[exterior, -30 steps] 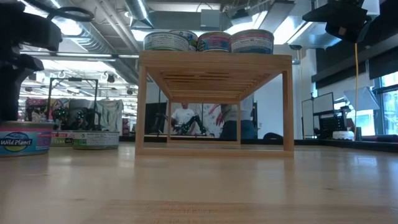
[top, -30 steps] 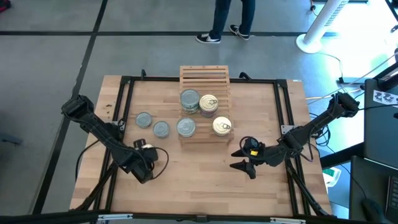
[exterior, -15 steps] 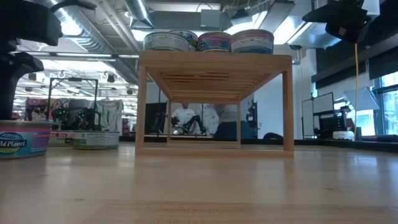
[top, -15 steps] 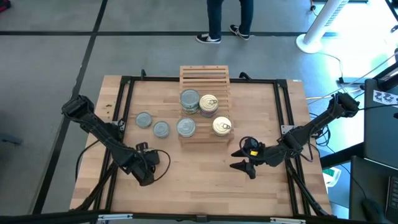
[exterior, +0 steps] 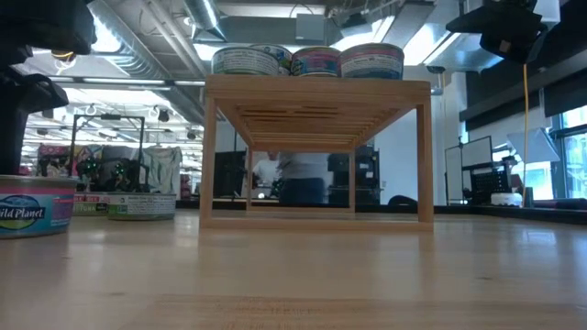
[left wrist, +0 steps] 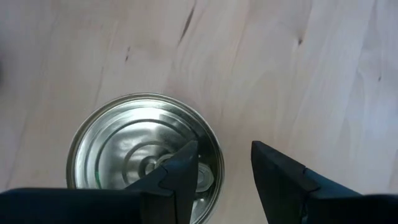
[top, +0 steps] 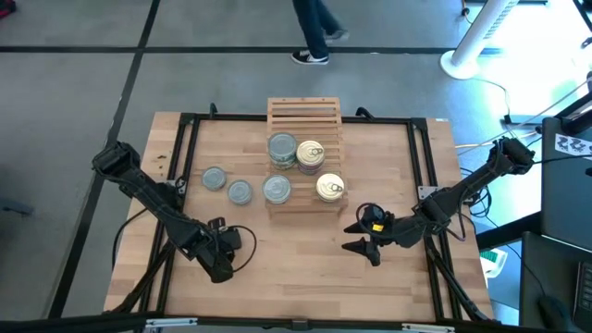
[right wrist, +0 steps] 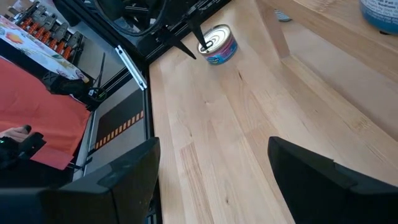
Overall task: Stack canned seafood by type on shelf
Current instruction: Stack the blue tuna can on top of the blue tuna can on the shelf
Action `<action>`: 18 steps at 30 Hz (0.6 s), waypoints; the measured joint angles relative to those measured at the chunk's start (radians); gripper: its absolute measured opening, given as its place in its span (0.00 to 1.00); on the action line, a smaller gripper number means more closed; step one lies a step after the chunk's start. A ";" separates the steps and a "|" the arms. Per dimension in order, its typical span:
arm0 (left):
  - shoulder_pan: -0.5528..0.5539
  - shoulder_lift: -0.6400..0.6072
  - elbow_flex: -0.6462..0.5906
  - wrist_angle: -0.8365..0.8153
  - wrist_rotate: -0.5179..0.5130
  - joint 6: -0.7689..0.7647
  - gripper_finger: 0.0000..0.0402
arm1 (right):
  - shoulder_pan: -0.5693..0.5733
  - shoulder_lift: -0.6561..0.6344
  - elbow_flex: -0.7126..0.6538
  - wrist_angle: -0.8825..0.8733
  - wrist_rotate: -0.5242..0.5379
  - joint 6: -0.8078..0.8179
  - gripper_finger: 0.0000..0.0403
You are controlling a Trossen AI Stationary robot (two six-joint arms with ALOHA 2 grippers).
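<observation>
Six tins sit on the shelf (top: 303,113): two grey (top: 282,148) and two golden (top: 330,188) tops show, the back ones on stacks two high, so sorting by type looks under way. Two grey tins (top: 227,185) wait on the table (top: 305,277) left of the shelf. The last golden tin (left wrist: 124,143) lies front-left of the shelf under the left gripper (top: 222,250), whose half-spread jaws straddle its rim, pinching nothing. The right gripper (top: 346,237) hangs front-right of the shelf, jaws spread wide and empty. The shelf's back half is bare, and the table before it gives ample room.
</observation>
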 joint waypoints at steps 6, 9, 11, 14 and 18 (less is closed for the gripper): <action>0.000 0.000 0.000 0.005 -0.005 0.000 0.36 | 0.000 0.000 0.000 0.000 0.000 0.000 0.74; 0.000 0.000 0.000 0.005 -0.005 0.000 0.36 | 0.000 0.000 0.000 0.000 0.000 0.000 0.74; 0.000 0.000 0.001 0.005 0.009 -0.005 0.36 | 0.000 0.000 0.000 0.000 0.000 0.000 0.74; 0.000 0.007 0.002 0.006 0.035 -0.008 0.36 | 0.000 0.000 0.000 0.000 0.000 0.000 0.74; 0.001 0.042 0.008 0.011 0.030 -0.003 0.36 | 0.000 0.000 0.000 0.000 0.026 0.000 0.74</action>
